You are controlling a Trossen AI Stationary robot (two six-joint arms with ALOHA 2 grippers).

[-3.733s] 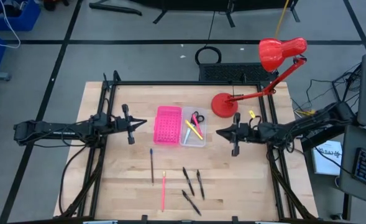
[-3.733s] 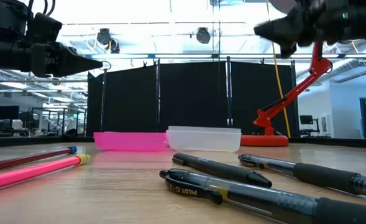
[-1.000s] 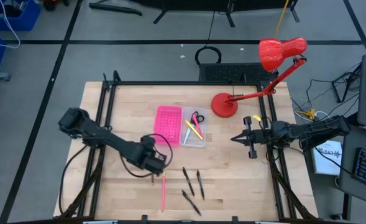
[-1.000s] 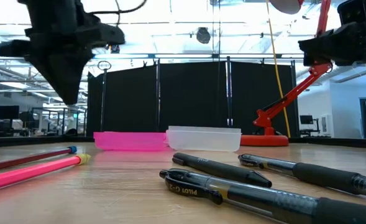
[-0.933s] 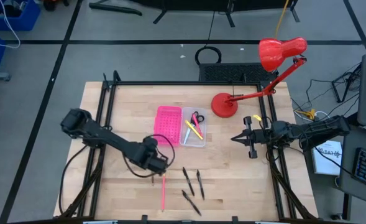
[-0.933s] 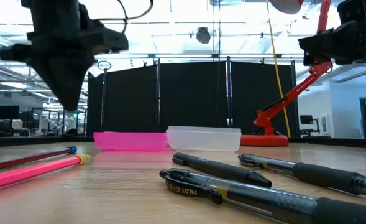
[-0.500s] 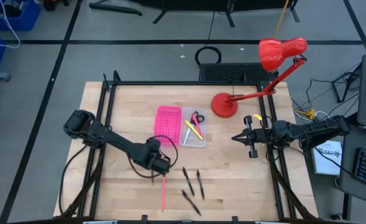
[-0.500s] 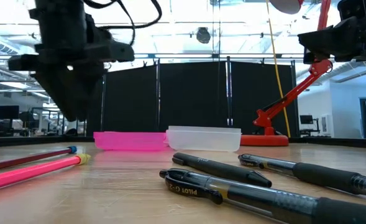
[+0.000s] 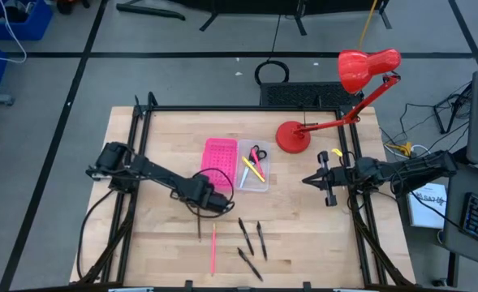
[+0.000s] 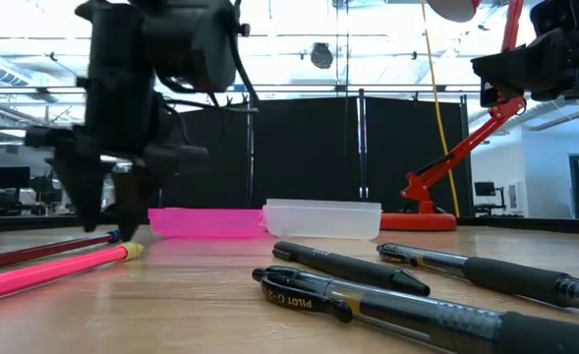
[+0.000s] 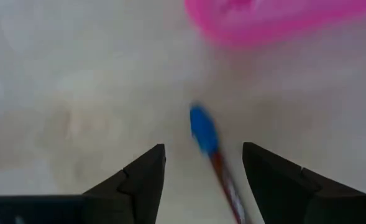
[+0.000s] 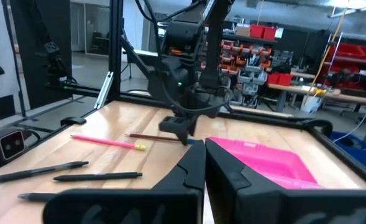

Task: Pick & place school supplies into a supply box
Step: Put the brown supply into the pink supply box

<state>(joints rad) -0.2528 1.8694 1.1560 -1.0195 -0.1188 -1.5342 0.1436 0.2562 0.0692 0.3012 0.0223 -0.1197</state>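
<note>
A dark pencil with a blue end (image 11: 201, 127) lies on the wooden table, and my left gripper (image 11: 201, 177) points down over it. The gripper is open, one finger on each side of the shaft just behind the blue end, touching nothing. In the low view its fingertips (image 10: 105, 224) stand just above that pencil (image 10: 43, 252). A pink pencil (image 9: 213, 251) and three black pens (image 9: 249, 243) lie nearer the front edge. The translucent supply box (image 9: 263, 183) holds scissors (image 9: 258, 154) and coloured pens. My right gripper (image 9: 307, 180) hovers shut at the table's right.
A bright pink perforated rectangle (image 9: 220, 162) lies against the supply box's left side, just beyond my left gripper. A red desk lamp (image 9: 291, 136) stands at the far right. A black frame (image 9: 139, 122) runs around the table's edges.
My left gripper has come down toward the table and gone a little toward the near right, onto the blue end of the dark pencil. Its fingers have opened from a shut point to a wide gap. The pencils and pens have stayed in place.
</note>
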